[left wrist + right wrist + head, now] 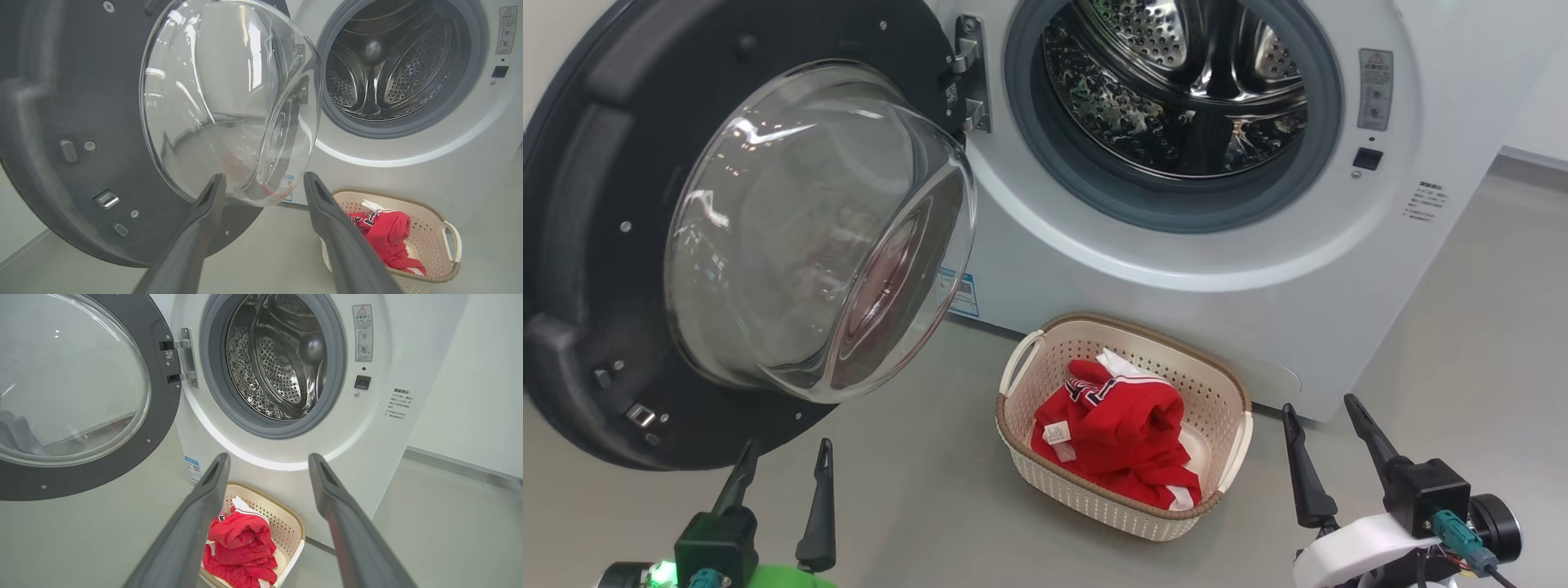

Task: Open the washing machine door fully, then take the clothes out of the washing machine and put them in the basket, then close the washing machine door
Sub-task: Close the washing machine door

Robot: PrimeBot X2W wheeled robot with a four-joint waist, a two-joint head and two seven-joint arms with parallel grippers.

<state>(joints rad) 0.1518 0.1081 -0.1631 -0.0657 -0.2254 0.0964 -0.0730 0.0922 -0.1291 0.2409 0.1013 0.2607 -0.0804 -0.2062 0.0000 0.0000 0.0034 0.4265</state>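
Red clothes [1115, 433] lie in the basket [1127, 327] before the washing machine [1176, 269]; my left gripper [788, 445] and right gripper [1318, 406] gape empty. My push may slip on the glassy washing machine door [588, 245], leaving it ajar.

Plain grey floor [915, 506], smooth with a soft sheen. White wall [470, 375] off to the far right, pale skirting strip [449, 460] along its foot. Bright, even light.

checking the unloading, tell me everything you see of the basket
The basket is a small cream plastic tub, a rounded rectangle with perforated walls, a brown woven-look rim and a pale loop handle at each end. It stands upright on the grey floor in front of the washing machine, with the red clothes piled inside.
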